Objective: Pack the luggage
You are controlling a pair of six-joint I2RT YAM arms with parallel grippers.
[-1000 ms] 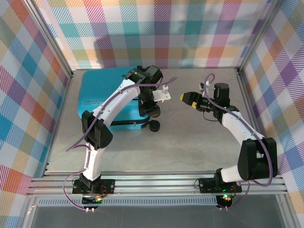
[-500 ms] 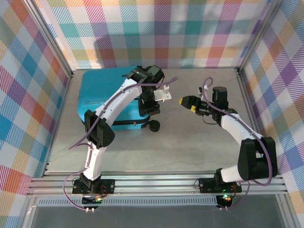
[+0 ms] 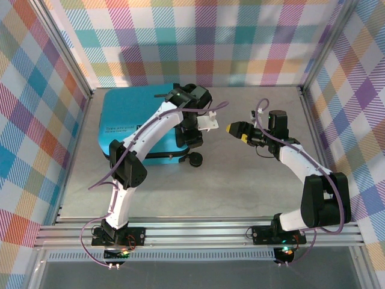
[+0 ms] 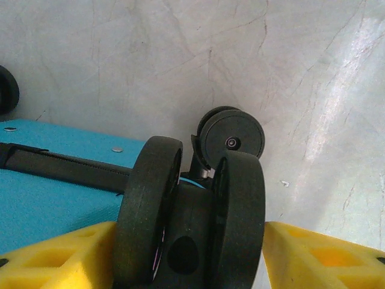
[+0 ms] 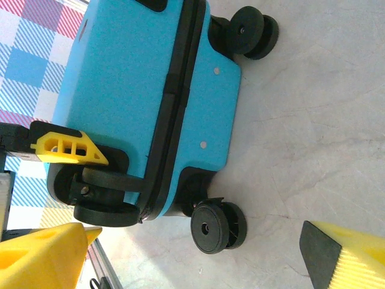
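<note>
The luggage (image 3: 129, 123) is a turquoise hard-shell suitcase lying flat and closed at the back left of the table. My left gripper (image 3: 189, 138) reaches down at its right end. In the left wrist view my left gripper (image 4: 189, 253) has its yellow fingers (image 4: 66, 259) on both sides of a black double wheel (image 4: 240, 211), closing on it. My right gripper (image 3: 231, 128) hovers open to the right of the suitcase, apart from it. In the right wrist view my right gripper (image 5: 198, 253) faces the luggage (image 5: 126, 78) and its near wheel (image 5: 218, 226).
Another wheel (image 3: 195, 159) sticks out at the suitcase's near right corner. Checked walls (image 3: 198, 42) and metal frame posts (image 3: 313, 72) enclose the grey table (image 3: 240, 180). A rail (image 3: 198, 232) runs along the near edge.
My left wrist has shifted slightly right over the suitcase's corner. My right gripper has edged a little left and down toward the suitcase. The luggage has not visibly moved.
</note>
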